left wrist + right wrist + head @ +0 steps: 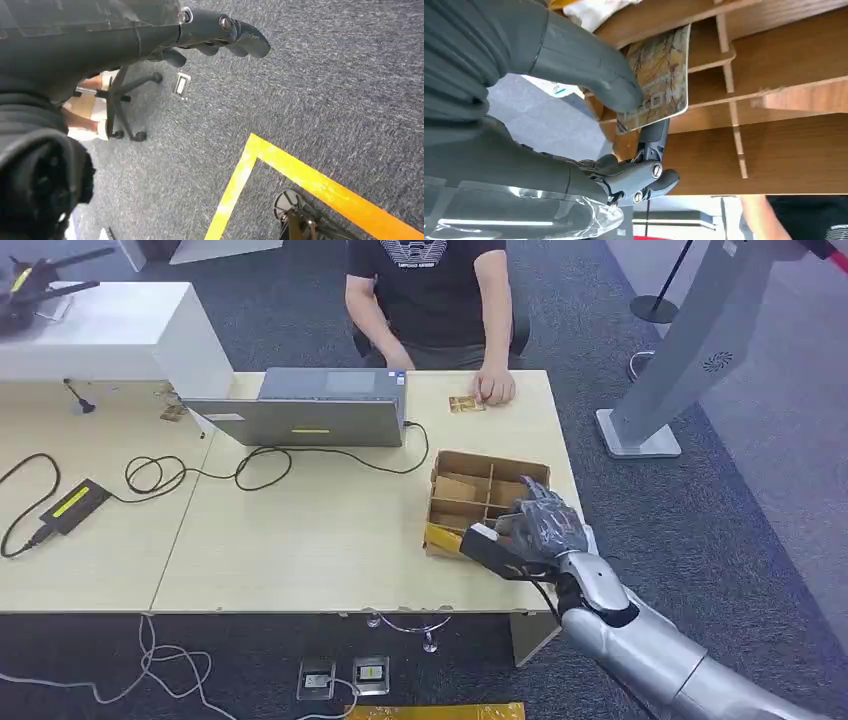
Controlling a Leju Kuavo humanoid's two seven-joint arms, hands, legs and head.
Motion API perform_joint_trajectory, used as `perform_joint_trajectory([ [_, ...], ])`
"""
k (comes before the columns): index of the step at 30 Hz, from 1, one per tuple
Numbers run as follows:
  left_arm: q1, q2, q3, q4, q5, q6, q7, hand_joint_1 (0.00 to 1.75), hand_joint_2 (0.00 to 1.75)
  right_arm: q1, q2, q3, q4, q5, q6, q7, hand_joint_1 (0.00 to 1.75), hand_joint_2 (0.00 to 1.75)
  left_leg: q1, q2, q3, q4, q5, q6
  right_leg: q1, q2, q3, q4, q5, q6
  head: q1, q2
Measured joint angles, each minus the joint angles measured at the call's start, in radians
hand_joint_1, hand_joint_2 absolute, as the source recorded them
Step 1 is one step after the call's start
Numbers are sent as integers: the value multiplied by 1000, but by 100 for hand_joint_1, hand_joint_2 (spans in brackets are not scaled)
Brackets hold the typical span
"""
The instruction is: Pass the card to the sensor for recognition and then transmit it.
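Right hand (574, 100) pinches card (659, 75) between thumb and finger, over near edge of divided wooden box (490, 495) on table (320, 540); fingers partly hidden. Left hand (220, 30) hangs over carpet, fingers open, empty.

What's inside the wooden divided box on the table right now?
The wooden box's compartments look empty; the right hand pinches one card there and covers the near compartments.

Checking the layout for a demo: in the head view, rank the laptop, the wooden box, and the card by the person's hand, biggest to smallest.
1. laptop
2. wooden box
3. card, far the smallest
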State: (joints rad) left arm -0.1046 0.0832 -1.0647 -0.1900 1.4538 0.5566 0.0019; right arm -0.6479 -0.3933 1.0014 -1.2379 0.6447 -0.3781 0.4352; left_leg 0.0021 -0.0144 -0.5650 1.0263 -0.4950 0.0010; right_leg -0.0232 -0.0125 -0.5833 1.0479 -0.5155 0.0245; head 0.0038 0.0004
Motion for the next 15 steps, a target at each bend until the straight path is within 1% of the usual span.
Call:
perform_joint_trajectory([
  [7, 0, -1, 10, 0, 2, 11, 1, 0, 0, 20, 29, 1, 12, -31, -26, -53, 175, 175, 0, 0, 0, 0, 0, 0, 0, 0, 0, 0, 0, 0, 0, 0],
  [15, 0, -1, 16, 0, 6, 18, 1, 0, 0, 26, 39, 1, 24, -45, -33, -62, 175, 175, 0, 0, 0, 0, 0, 0, 0, 0, 0, 0, 0, 0, 0, 0],
])
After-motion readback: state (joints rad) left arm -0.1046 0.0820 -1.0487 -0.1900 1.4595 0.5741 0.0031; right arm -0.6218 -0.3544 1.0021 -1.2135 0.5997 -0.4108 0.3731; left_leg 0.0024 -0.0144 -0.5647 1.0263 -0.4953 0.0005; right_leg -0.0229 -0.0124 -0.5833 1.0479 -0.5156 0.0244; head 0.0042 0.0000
